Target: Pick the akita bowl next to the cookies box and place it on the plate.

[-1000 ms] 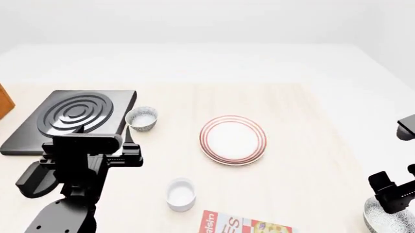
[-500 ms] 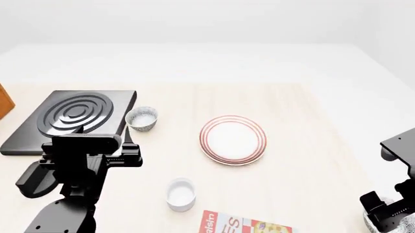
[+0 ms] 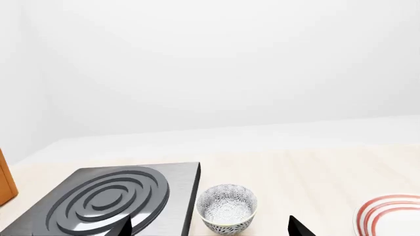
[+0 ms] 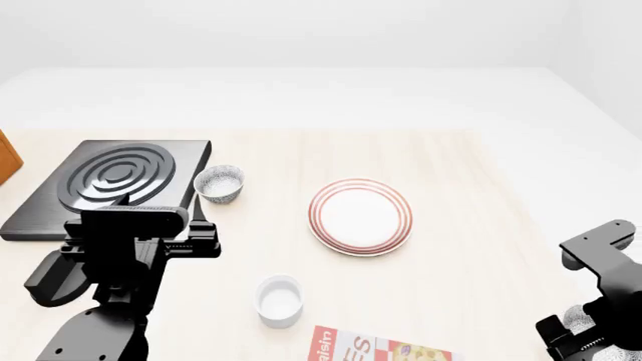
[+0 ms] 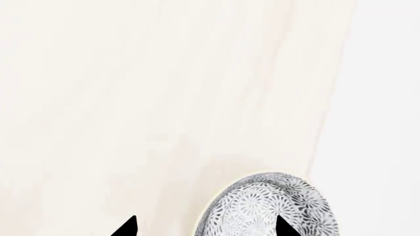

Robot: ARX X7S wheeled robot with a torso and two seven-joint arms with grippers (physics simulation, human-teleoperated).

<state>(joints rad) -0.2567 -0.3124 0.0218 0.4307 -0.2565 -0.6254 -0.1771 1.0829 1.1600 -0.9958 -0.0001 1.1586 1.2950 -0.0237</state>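
The akita bowl (image 5: 269, 209), white with a grey speckled pattern, stands near the table's right edge; in the head view only a sliver of it (image 4: 575, 317) shows under my right arm. My right gripper (image 5: 206, 228) is open and right above it: one fingertip (image 5: 285, 227) hangs over the bowl's inside, the other (image 5: 128, 227) over bare table beside it. Just the top edge of the red cookies box (image 4: 381, 348) shows at the bottom of the head view. The red-ringed plate (image 4: 359, 216) lies mid-table. My left gripper (image 3: 211, 230) is open and holds nothing.
A look-alike speckled bowl (image 4: 219, 183) sits beside a black stove plate (image 4: 113, 184), straight ahead of my left gripper. A plain white cup (image 4: 279, 300) stands near the cookies box. A brown object (image 4: 8, 156) shows at the far left. The table edge (image 5: 335, 98) runs close to the akita bowl.
My right arm has dropped lower over the akita bowl and now covers most of it in the head view. The left arm has not moved.
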